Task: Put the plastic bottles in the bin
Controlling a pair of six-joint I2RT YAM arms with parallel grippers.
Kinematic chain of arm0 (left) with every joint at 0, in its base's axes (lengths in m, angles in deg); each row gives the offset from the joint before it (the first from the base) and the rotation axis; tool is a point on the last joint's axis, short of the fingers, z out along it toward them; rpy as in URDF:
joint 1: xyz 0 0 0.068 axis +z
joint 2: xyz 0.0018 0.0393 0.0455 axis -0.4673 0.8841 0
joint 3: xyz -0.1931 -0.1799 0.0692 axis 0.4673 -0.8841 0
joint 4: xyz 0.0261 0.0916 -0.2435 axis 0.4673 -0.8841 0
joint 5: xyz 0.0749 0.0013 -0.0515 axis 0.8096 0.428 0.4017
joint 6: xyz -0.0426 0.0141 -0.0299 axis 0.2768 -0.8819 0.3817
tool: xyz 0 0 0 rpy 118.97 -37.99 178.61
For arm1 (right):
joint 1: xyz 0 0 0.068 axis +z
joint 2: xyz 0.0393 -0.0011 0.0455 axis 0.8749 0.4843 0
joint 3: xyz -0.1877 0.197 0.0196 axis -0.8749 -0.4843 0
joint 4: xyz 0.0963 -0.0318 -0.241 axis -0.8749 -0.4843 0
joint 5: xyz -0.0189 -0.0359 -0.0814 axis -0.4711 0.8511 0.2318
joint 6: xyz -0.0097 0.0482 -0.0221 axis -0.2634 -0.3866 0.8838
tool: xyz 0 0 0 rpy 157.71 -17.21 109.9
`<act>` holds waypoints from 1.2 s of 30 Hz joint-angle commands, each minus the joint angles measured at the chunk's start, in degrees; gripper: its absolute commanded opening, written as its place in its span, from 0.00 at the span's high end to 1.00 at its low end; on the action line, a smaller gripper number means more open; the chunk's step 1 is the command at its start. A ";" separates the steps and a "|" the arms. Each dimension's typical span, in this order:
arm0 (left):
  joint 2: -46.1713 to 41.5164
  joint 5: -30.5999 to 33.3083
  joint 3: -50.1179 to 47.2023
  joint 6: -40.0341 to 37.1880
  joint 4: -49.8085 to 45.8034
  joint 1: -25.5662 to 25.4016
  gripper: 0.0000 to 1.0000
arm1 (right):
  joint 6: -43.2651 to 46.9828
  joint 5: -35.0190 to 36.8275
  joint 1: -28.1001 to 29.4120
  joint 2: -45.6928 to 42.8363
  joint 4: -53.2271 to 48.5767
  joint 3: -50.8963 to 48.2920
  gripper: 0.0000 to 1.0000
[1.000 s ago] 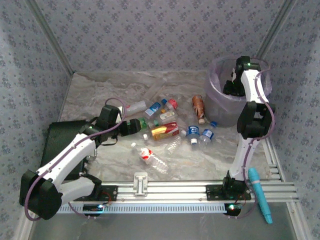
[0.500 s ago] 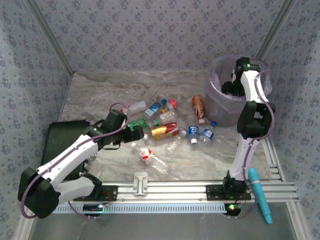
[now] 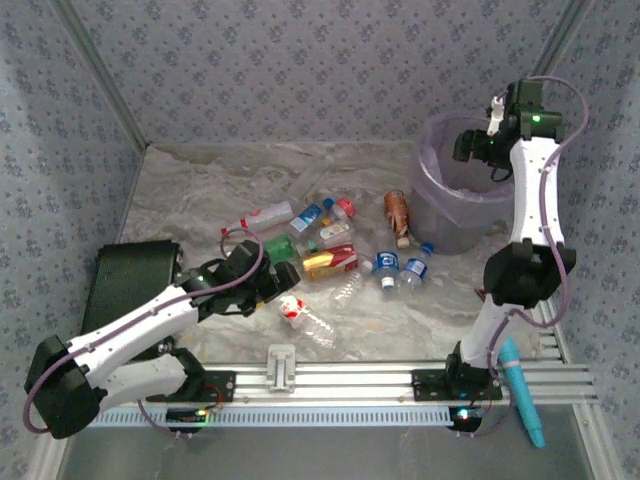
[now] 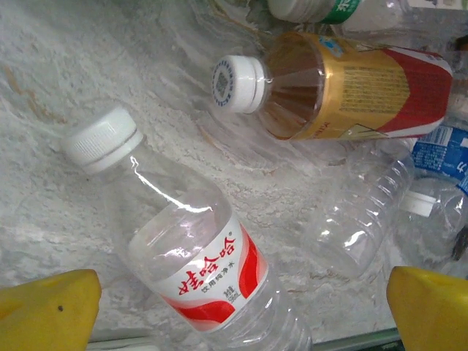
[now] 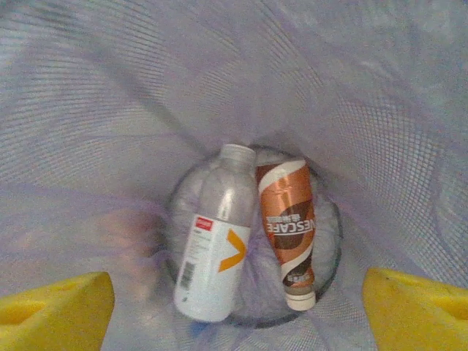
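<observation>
Left gripper (image 4: pixel 241 314) is gaping wide, gripping nothing, red-label clear bottle (image 4: pixel 197 263) lying between its fingers. Right gripper (image 5: pixel 238 307) is hanging spread wide, empty, above bin (image 5: pixel 110 110); 2 bottles (image 5: pixel 212 256) lying below it.

Bare table (image 3: pixel 190 190) lies open toward 10 o'clock. Scattered bottles (image 3: pixel 330 262) crowd the middle. At 2 o'clock the bin (image 3: pixel 445 230) stands in the way, its mouth open.

Right claw (image 3: pixel 468 148) raised above bin (image 3: pixel 440 215), left claw (image 3: pixel 283 281) nearer red-labelled bottle (image 3: pixel 294 310)
</observation>
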 commanded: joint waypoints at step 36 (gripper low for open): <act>16.53 2.04 -2.52 17.99 7.71 -2.44 0.41 | -3.45 -31.92 11.74 -31.69 6.79 -23.67 0.09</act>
